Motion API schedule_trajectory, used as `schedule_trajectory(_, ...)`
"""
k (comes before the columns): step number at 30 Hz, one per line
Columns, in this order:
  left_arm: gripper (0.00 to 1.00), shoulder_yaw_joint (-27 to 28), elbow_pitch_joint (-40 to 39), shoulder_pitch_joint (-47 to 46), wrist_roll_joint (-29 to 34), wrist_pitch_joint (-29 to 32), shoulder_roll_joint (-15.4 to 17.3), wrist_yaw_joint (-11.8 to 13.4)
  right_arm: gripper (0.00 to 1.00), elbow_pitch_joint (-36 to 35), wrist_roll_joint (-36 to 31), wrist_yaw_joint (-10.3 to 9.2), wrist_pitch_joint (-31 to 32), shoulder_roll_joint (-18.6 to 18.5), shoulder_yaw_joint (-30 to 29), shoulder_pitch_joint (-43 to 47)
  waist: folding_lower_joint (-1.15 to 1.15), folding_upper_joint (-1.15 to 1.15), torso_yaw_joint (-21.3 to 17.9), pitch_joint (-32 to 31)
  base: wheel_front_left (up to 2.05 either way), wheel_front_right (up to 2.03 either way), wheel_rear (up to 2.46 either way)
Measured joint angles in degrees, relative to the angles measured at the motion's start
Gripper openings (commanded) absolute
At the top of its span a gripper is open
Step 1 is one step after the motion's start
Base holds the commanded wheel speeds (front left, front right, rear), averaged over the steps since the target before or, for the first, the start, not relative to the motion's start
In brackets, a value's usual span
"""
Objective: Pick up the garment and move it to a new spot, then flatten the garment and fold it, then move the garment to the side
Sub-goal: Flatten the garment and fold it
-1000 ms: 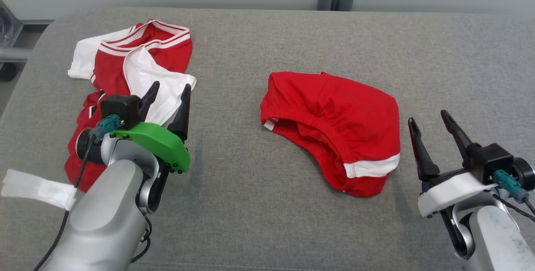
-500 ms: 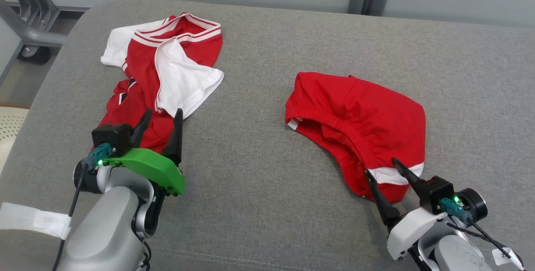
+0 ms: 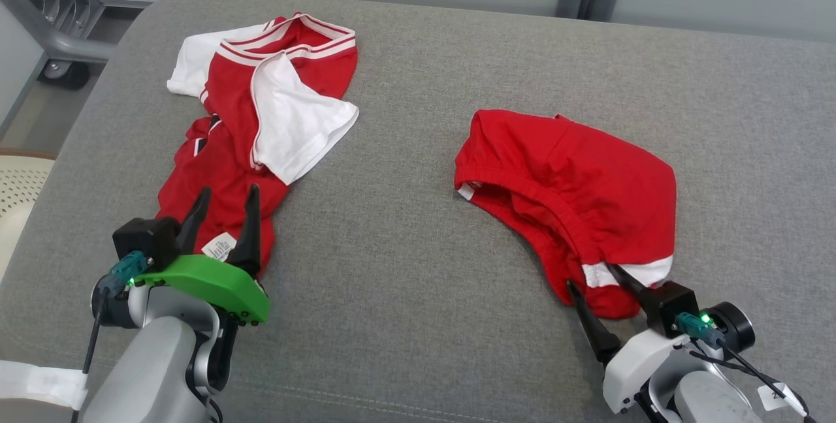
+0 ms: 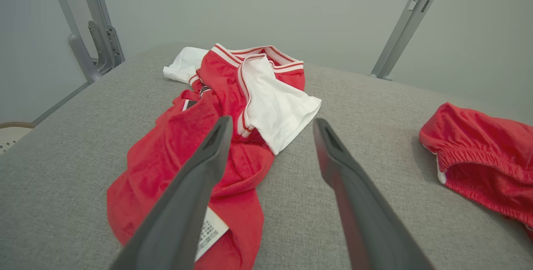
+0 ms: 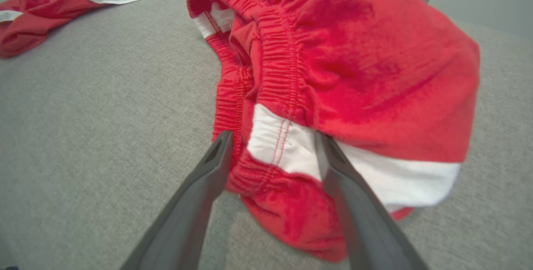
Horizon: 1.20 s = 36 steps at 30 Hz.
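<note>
At the lower right of the head view, the right gripper (image 3: 590, 275) stood wide open and held nothing. Its fingers sat on either side of the near, white-banded corner of the red shorts (image 3: 575, 181), which lay crumpled right of centre on the grey cushion (image 3: 405, 247). At the lower left, the left gripper (image 3: 228, 190), also spread wide and empty, hung over the near hem of the red-and-white shirt (image 3: 287, 123), which stretched toward the upper left. A metal frame (image 3: 46, 31) stood beyond.

On the surface (image 3: 392, 260), upper left of the frame: shirt (image 3: 228, 168). Right of centre, well apart from it: shorts (image 3: 588, 181). Lower left: left jaws above the shirt's near end. Lower right: right jaws either side of the shorts' near edge.
</note>
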Motion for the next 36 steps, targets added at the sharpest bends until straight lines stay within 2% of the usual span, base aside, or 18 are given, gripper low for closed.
schedule_trajectory(2,1.0,0.6,-0.4,0.4,0.3,0.0,0.0,0.0,1.0,0.5,0.1,0.0,0.0,0.0,-0.1,-0.5,0.0,0.0,0.0,0.0,0.0,0.0,0.0)
schedule_trajectory(3,1.0,0.7,-0.6,0.7,0.4,0.0,0.0,0.0,0.88,0.7,0.3,0.0,0.0,0.0,-0.1,-0.7,0.0,0.0,0.0,0.0,0.0,0.0,0.0)
schedule_trajectory(4,1.0,0.8,-0.8,1.0,0.4,0.0,0.0,0.0,0.53,1.0,0.5,0.0,0.0,0.0,-0.1,-0.7,0.0,0.0,-0.1,0.0,0.0,0.0,0.0)
schedule_trajectory(5,1.0,1.0,-1.1,1.3,0.5,0.0,0.0,0.0,0.4,1.3,0.7,0.0,0.0,0.1,-0.1,-0.8,0.0,0.0,-0.1,0.0,0.0,0.0,0.0)
schedule_trajectory(7,1.0,1.3,-1.7,1.7,0.5,0.0,0.0,0.0,0.09,1.9,1.0,0.01,0.0,0.1,0.0,-1.0,0.0,0.0,-0.2,0.0,0.0,0.0,0.0)
schedule_trajectory(8,1.0,1.7,-1.9,1.9,0.7,0.0,-0.1,0.1,0.0,2.3,1.1,0.05,0.1,0.2,0.1,-1.2,0.0,0.0,-0.3,-0.1,0.0,0.0,0.0)
schedule_trajectory(16,1.0,2.6,-3.3,3.6,1.4,0.0,-0.3,0.2,0.0,2.2,4.4,0.05,0.3,0.7,1.0,-2.0,0.0,0.0,-1.1,-0.4,0.0,0.0,0.0)
schedule_trajectory(21,1.0,3.2,-3.7,4.3,1.7,0.0,-0.7,0.2,0.0,-1.9,11.3,0.05,1.4,2.4,7.5,-3.7,0.0,0.0,-1.5,-0.7,0.0,0.0,0.0)
schedule_trajectory(26,1.0,4.4,-4.3,4.7,1.9,0.0,-1.6,0.2,0.0,-11.0,24.4,0.05,4.3,4.0,15.3,-6.2,0.0,0.0,-1.8,-1.6,0.0,0.0,0.0)
schedule_trajectory(29,1.0,4.7,-4.9,5.0,2.1,0.0,-1.9,0.2,0.0,-17.3,31.1,0.04,6.4,4.0,17.1,-9.3,0.0,0.0,-1.9,-2.2,0.0,0.0,0.0)
schedule_trajectory(33,1.0,5.7,-5.5,5.5,2.1,0.0,-2.3,0.2,0.0,-25.1,40.3,0.04,8.8,3.9,15.8,-13.2,0.0,0.0,-1.8,-2.7,0.0,0.0,0.0)
schedule_trajectory(34,1.0,6.2,-5.7,5.5,2.1,0.0,-2.5,0.2,0.0,-28.0,46.1,0.04,10.1,3.9,13.2,-14.5,0.0,0.0,-1.6,-2.9,0.0,0.0,0.0)
schedule_trajectory(36,1.0,6.5,-5.8,5.5,2.1,0.0,-2.9,0.2,0.0,-30.5,52.7,0.03,10.4,3.9,10.5,-15.3,0.0,0.0,-1.6,-3.1,0.0,0.0,0.0)
